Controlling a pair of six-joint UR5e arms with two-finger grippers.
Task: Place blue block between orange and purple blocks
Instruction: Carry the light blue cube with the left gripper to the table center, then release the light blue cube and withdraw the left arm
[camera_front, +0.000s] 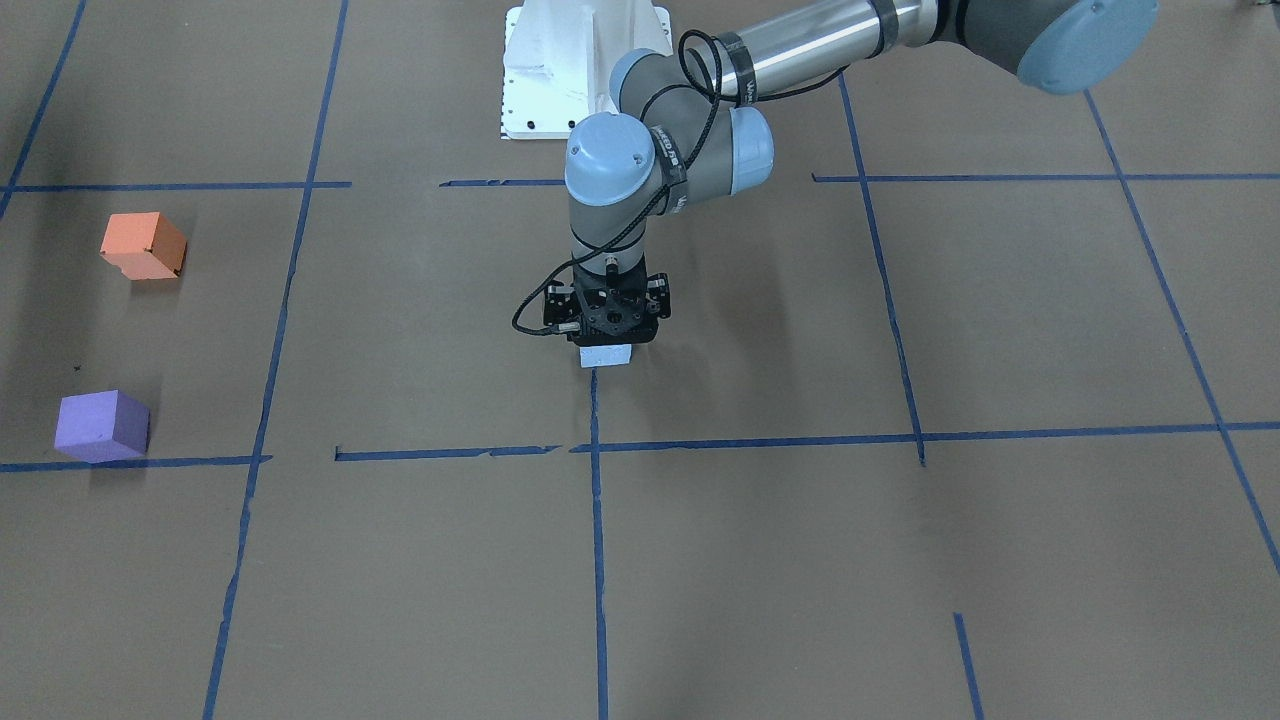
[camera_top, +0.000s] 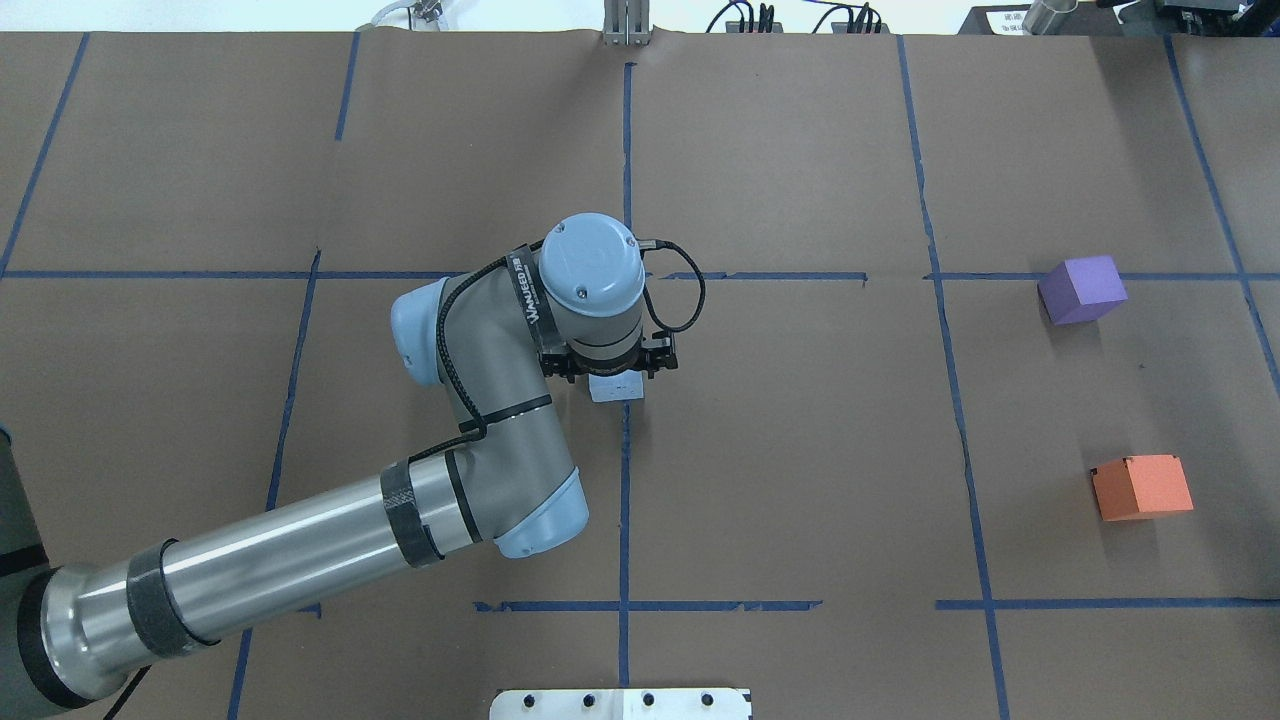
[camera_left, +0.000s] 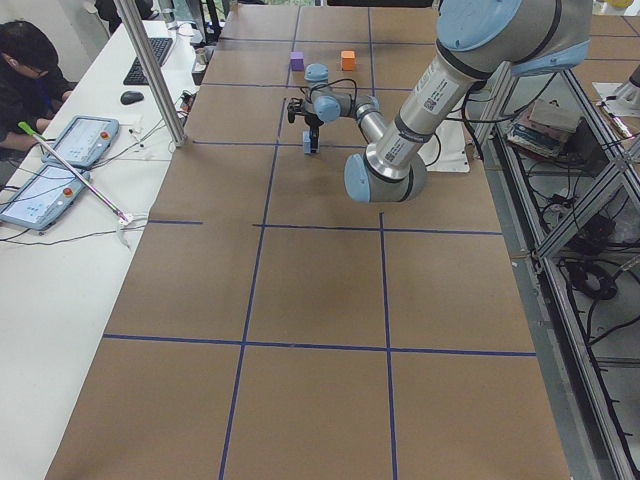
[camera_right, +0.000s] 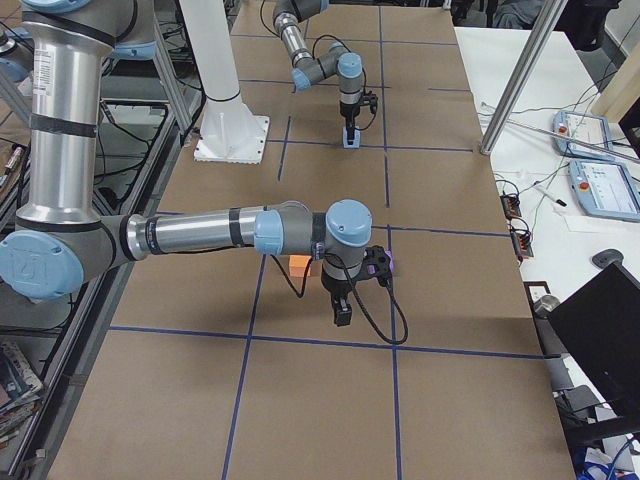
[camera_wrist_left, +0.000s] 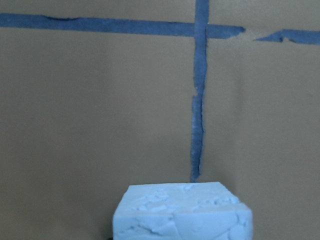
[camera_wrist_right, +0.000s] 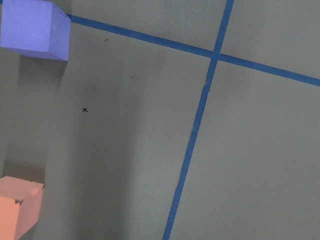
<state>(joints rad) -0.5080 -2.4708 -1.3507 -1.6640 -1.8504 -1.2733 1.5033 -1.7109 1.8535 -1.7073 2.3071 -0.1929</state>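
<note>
standing over blue block, left tool; cannot tell grip, right tool raised, away from that block

Blue block partly hidden under left hand.

Table covered w/ brown paper, split into a grid by blue tape lines; some strips torn or broken. Small black x mark on the paper. White side bench runs along the far edge. On it: 2 teach pendants side by side, keyboard, mouse, thin rod lying diagonally, loose cables. Metal pole stands at the bench edge. Operator in dark top sits at the bench. Black monitor at the bench's other end.
</note>
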